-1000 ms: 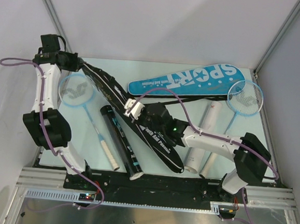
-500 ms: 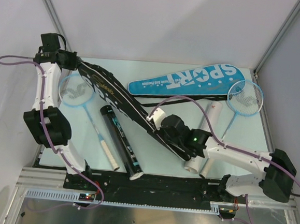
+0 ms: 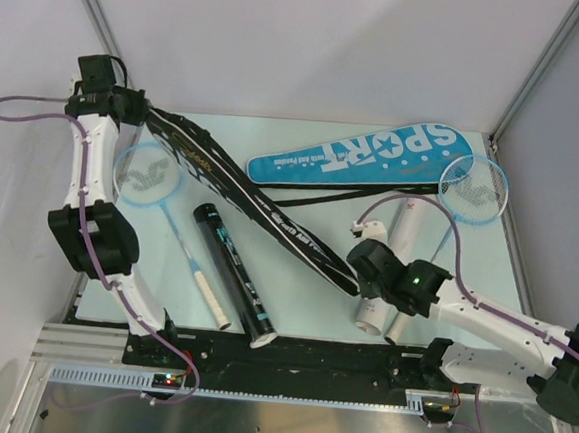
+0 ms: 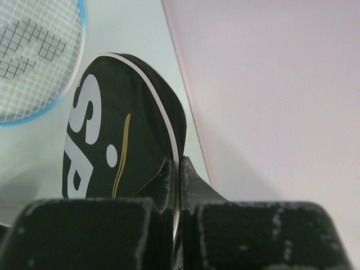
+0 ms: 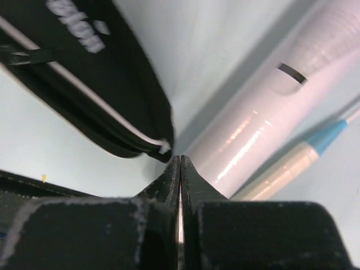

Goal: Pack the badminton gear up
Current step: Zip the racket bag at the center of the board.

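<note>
Pale mint table (image 3: 292, 307) fills the floor of a white-walled booth with aluminium posts at its corners, and the badminton gear is spread across it. From where I stand, the black cover (image 3: 251, 198) runs as a long diagonal from the far left corner down to the middle of the table. The left gripper (image 3: 142, 113) has its fingers (image 4: 163, 180) pinched on the wide end of that cover, with the white piping of the rim caught between them.

The right gripper (image 3: 358, 267) sits low at the cover's narrow end, just beside the white tube (image 3: 407, 226). Its fingers (image 5: 191, 180) are pressed together right at the tip of the cover. Something thin may be nipped between them, but I cannot make that out.

Behind the black cover lies the blue cover (image 3: 365, 154), flat with its "SPORT" lettering up. A light-blue racket (image 3: 147, 175) lies on the left, its head close to the black cover. Its handle points toward the near edge, alongside the black tube (image 3: 233, 270). A second racket (image 3: 475, 189) rests at the far right, its shaft running down beside the white tube.
</note>
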`<state>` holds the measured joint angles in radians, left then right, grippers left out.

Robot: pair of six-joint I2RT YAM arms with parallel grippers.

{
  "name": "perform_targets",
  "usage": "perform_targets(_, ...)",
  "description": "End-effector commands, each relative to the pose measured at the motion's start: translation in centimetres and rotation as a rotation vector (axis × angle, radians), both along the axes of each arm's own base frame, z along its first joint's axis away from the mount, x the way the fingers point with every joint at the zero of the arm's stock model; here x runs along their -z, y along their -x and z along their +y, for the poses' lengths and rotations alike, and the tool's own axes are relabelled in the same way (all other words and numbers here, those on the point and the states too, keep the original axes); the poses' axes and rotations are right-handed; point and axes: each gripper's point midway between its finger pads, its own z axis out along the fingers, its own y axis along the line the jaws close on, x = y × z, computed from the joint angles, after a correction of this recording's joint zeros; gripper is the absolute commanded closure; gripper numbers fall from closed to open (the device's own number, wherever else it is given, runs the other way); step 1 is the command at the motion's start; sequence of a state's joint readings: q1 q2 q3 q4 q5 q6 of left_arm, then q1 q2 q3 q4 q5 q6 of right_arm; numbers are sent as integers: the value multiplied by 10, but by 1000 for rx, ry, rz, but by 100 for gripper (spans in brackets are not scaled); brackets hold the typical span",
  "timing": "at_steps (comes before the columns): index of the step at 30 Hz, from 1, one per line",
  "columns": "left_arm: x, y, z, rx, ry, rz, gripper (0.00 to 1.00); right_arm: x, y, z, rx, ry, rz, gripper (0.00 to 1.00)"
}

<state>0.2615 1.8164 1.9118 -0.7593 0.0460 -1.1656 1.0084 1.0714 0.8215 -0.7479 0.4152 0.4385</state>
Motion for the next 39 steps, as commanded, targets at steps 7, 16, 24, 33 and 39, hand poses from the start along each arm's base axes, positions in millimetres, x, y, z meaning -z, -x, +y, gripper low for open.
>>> perform_targets(7, -58, -19, 18, -54, -167, -164, 100, -26, -23, -3, 112, -192, -62, 96)
perform_targets(16, -51, -26, -19, 111, -90, -180, 100, -85, -45, 81, -116, -571, -116, 38)
perform_targets(24, -53, -28, -41, 267, -75, -273, 100, -63, -63, 102, -114, -669, 23, 35)
perform_targets(33, -39, -24, -36, 238, -36, -284, 100, -35, -49, 117, -248, -648, 96, 37)
perform_targets(39, -40, -25, -31, 212, -40, -286, 100, -9, -33, 111, -462, -516, 107, 36)
